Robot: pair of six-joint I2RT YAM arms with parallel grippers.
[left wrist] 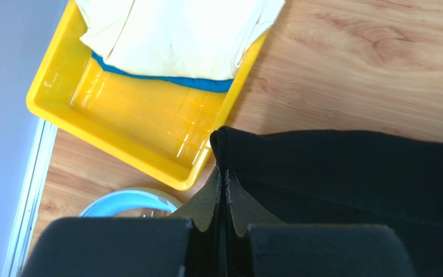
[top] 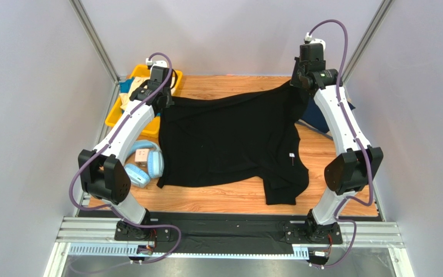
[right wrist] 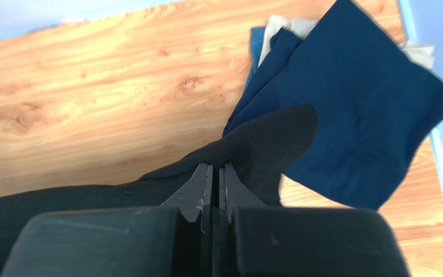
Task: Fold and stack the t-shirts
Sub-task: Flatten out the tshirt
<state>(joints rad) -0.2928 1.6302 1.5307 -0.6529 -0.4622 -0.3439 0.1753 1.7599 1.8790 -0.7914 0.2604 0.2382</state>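
L pincer (left wrist: 222, 173): clamps black tee (top: 229, 144), 11 o'clock corner.
R pincer (right wrist: 217, 168): clamps same, 1 o'clock corner.
Around: tray (left wrist: 131, 121) w/ cream tee (left wrist: 177, 34) 10 o'clock; headphones (top: 155, 166) 8; navy tee (right wrist: 351, 115) 2.

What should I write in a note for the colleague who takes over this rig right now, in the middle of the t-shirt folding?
Left pincer: shut on the black t-shirt, at its far left corner.
Right pincer: shut on its far right corner.
Black t-shirt: far edge stretched between the pincers, rest spread on the table, not folded.
Done: navy shirt lies folded at the table's right edge, on lighter cloth.
Left: fold the black one; cream shirt over blue cloth waits in the yellow tray.
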